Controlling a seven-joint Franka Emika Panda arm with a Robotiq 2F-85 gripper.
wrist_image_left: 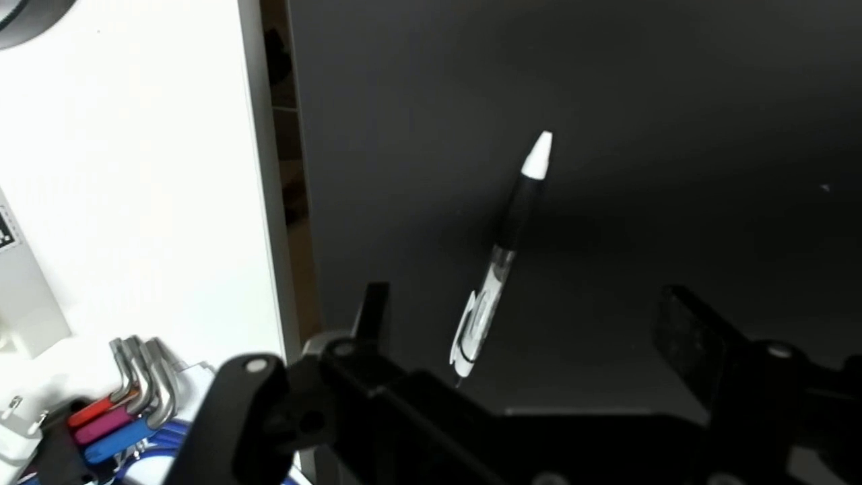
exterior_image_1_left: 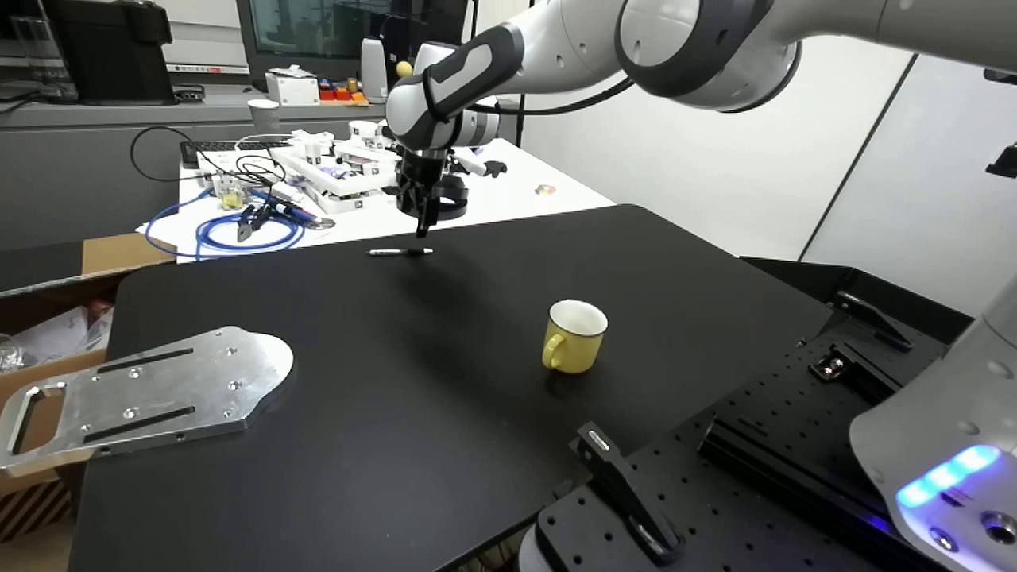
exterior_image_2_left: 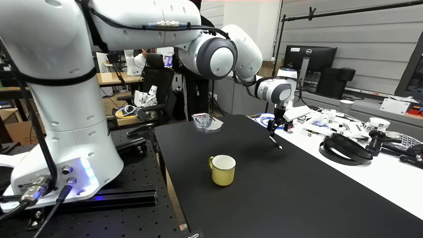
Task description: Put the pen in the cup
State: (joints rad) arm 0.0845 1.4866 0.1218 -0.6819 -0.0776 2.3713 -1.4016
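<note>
Holds nothing in the widely spread pincer (wrist_image_left: 528, 303). If closing too high over the ballpoint pen (wrist_image_left: 502, 256), lying below near the edge of the counter (wrist_image_left: 404, 135), might slip and roll it off.

Pen (wrist_image_left: 505, 252) on table (exterior_image_1_left: 397, 445), near one edge. Cup (exterior_image_1_left: 576, 342) upright there too, well apart. End effector (wrist_image_left: 524, 306) above pen.
</note>
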